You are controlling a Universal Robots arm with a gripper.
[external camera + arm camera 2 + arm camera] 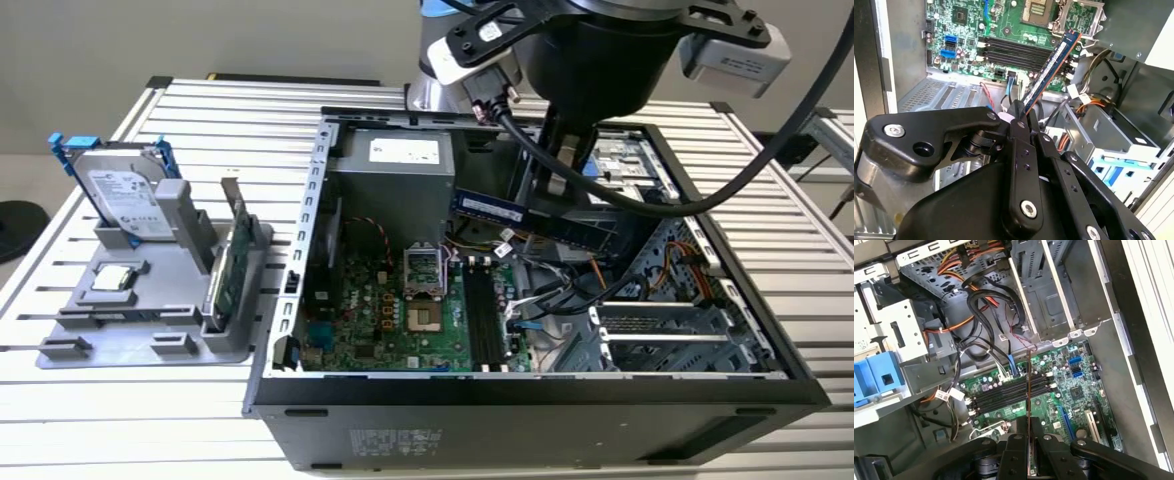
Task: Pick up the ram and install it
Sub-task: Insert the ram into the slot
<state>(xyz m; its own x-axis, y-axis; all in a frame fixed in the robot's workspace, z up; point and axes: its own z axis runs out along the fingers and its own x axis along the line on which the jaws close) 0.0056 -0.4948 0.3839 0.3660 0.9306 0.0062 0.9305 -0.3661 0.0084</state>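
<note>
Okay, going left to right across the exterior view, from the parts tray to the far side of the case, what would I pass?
In order: hard drive → green card → processor socket → ram → case's right rim.

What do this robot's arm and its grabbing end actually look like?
The arm is a dark round cylinder with pale grey boxes mounted beside it and a thick black cable looping off. The tool is matte black: jointed flat bars with silver screws.
</note>
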